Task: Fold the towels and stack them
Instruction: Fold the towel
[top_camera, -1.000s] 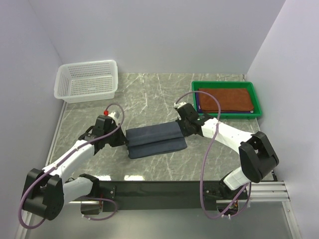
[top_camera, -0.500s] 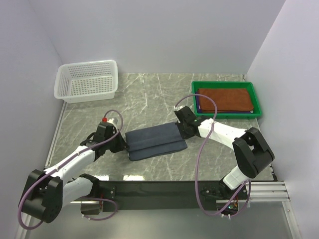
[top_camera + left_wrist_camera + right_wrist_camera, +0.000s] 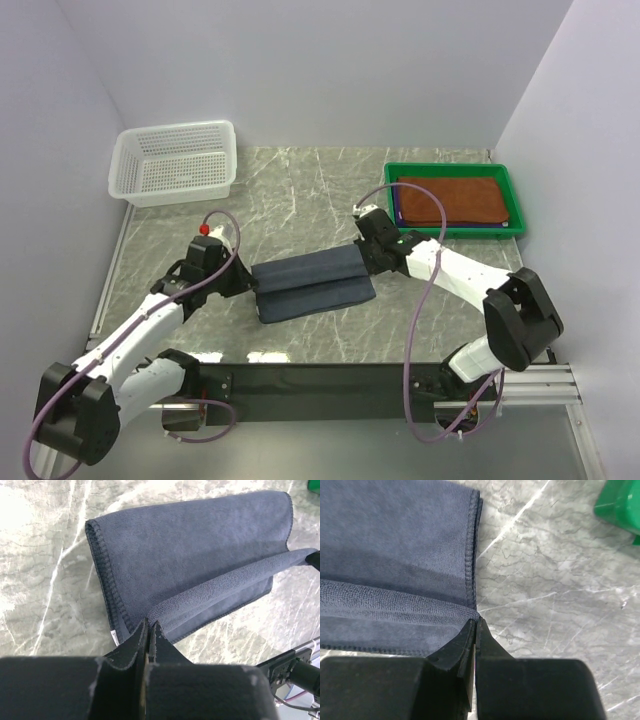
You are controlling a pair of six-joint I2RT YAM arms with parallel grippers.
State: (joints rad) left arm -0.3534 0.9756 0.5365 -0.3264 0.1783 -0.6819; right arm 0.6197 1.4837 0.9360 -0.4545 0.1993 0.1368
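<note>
**A:** Nearest the arm bases, the grey-blue towel (image 3: 312,285) is seen folded on the bench (image 3: 300,200), between the two arms. A raised ridge (image 3: 310,283) runs along its length.

**B:** And that ridge is gripped at both ends. The left jaws are pressed together on its left end, and the right jaws are pinched on its right end, at the hem.

**A:** Further back on the right the green tray (image 3: 450,232) is found. A rust-brown towel (image 3: 450,198) is laid flat in it, and a dark blue-purple edge (image 3: 394,205) is shown under its left side.

**B:** Far left, the white mesh basket (image 3: 175,160) is set at the bench's back corner.

**A:** Now the wrist views. From the left wrist the ridge (image 3: 225,582) is shown lifted off the layer beneath, which cannot be judged from above.

**B:** From the right wrist the stitched hem (image 3: 472,555) is picked out, ending right at the closed tips. Only a corner of the tray (image 3: 620,505) is caught there, so its contents are seen from overhead alone.
</note>
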